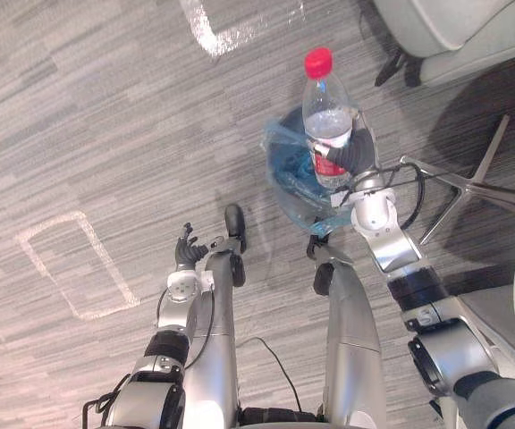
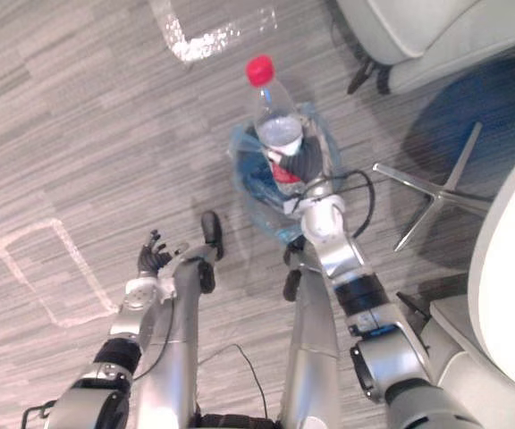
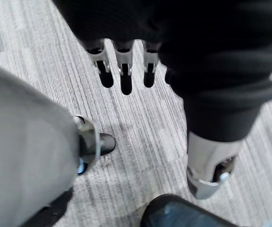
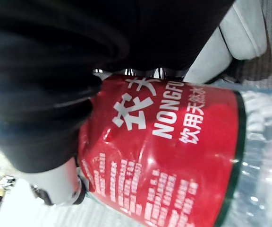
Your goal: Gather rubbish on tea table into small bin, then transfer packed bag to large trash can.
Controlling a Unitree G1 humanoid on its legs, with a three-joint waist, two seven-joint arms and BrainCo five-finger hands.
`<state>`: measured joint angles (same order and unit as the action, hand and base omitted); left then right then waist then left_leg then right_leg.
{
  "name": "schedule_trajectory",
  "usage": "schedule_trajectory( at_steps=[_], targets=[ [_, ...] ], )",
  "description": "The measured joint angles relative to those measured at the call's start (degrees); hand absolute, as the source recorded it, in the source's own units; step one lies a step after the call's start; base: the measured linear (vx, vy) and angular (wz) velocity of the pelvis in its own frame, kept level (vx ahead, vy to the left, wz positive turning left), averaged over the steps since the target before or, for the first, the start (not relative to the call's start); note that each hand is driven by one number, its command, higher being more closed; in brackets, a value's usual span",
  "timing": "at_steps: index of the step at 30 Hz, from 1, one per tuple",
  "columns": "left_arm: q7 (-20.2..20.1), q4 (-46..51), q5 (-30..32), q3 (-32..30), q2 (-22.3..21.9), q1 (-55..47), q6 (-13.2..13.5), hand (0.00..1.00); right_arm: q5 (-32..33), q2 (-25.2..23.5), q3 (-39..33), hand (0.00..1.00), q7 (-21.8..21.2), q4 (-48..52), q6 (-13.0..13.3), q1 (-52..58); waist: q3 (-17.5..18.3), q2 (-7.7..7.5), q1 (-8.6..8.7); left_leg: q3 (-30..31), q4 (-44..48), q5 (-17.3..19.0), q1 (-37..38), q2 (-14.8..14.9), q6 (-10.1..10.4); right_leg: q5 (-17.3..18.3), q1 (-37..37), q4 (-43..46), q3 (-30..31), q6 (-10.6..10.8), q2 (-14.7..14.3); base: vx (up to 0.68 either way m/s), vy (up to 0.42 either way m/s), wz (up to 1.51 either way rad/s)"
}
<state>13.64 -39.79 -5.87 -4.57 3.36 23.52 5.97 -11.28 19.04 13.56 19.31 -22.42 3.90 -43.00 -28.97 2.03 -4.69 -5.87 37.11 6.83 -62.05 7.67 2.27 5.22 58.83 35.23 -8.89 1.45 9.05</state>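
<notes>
A clear plastic bottle (image 1: 325, 112) with a red cap and red label is held upright in my right hand (image 1: 350, 154), whose fingers curl round its labelled lower part. It hangs directly over a small bin lined with a blue bag (image 1: 286, 170) that stands on the floor. The red label (image 4: 164, 156) shows large against my right hand's dark cover. My left hand (image 1: 186, 253) hangs low at the left over the floor, fingers (image 3: 122, 75) straight and holding nothing.
Grey striped carpet with white tape marks (image 1: 79, 264) lies all round. A light grey sofa (image 1: 472, 31) stands at the far right. A chrome table base (image 1: 472, 183) spreads just right of the bin, and a white round tabletop's edge (image 2: 512, 268) shows at the right.
</notes>
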Motion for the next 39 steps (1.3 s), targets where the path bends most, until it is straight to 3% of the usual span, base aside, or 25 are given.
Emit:
schedule_trajectory(
  at_steps=[3, 4, 19, 25, 34, 39],
  targets=[
    [0.01, 0.49, 0.0, -0.05, 0.13, 0.01, 0.0, 0.0, -0.12, -1.85, -0.3, 1.0, 0.47, -1.92, -0.45, 0.36, 0.01, -0.01, -0.06, -0.09, -0.05, 0.06, -0.64, -0.06, 0.06, 0.25, 0.86, 0.32, 0.02, -0.13, 0.11, 0.04, 0.009, 0.04],
    [0.01, 0.77, 0.0, -0.04, 0.17, 0.02, 0.0, 0.0, -0.14, -2.17, -0.38, 0.0, 0.48, -2.23, -0.47, 0.33, 0.04, -0.02, -0.07, -0.12, -0.02, 0.04, -0.9, -0.06, 0.06, 0.25, 1.18, 0.43, 0.04, -0.13, 0.13, 0.04, 0.01, 0.0],
    [-0.04, 1.0, 0.04, 0.12, -0.19, 0.24, 0.04, 0.0, -6.04, -5.66, -3.58, 0.0, 1.21, -5.98, -1.46, 3.14, 0.33, -0.1, 0.03, -1.43, 0.62, 0.03, -0.56, 0.56, -0.03, 0.32, 1.57, 1.29, 0.87, -0.23, 0.05, 0.02, 0.001, -0.02],
    [-0.08, 0.83, 0.15, 1.3, -0.22, 0.23, 0.05, 0.0, -12.55, -5.51, -1.33, 0.0, 0.93, -6.05, -1.6, 5.02, 0.35, -0.13, 0.13, -1.54, 0.81, 0.02, -0.09, 0.76, -0.04, 0.31, 1.21, 1.48, 0.92, -0.23, -0.04, 0.0, 0.0, 0.0],
    [0.09, -0.83, 1.17, 1.32, -0.11, 0.33, 1.06, 0.0, -25.2, -5.45, 6.43, 0.0, -0.75, -13.87, -1.87, 4.1, 1.65, -1.67, 0.3, -1.6, 0.75, -0.02, 0.12, 0.88, -0.06, 0.11, 0.84, 0.94, 0.89, -0.24, -0.15, 0.0, 0.0, 0.0],
    [0.37, -2.46, 1.16, 1.27, -0.04, 0.63, 1.23, 0.0, -27.05, -5.49, 9.06, 0.0, -1.1, -18.92, -2.26, 1.9, 1.8, -1.68, 0.34, -1.48, -0.38, -0.53, 0.12, 0.72, -0.1, -0.32, 0.6, -0.11, 0.49, -0.26, -0.1, 0.01, 0.002, 0.03]
  ],
)
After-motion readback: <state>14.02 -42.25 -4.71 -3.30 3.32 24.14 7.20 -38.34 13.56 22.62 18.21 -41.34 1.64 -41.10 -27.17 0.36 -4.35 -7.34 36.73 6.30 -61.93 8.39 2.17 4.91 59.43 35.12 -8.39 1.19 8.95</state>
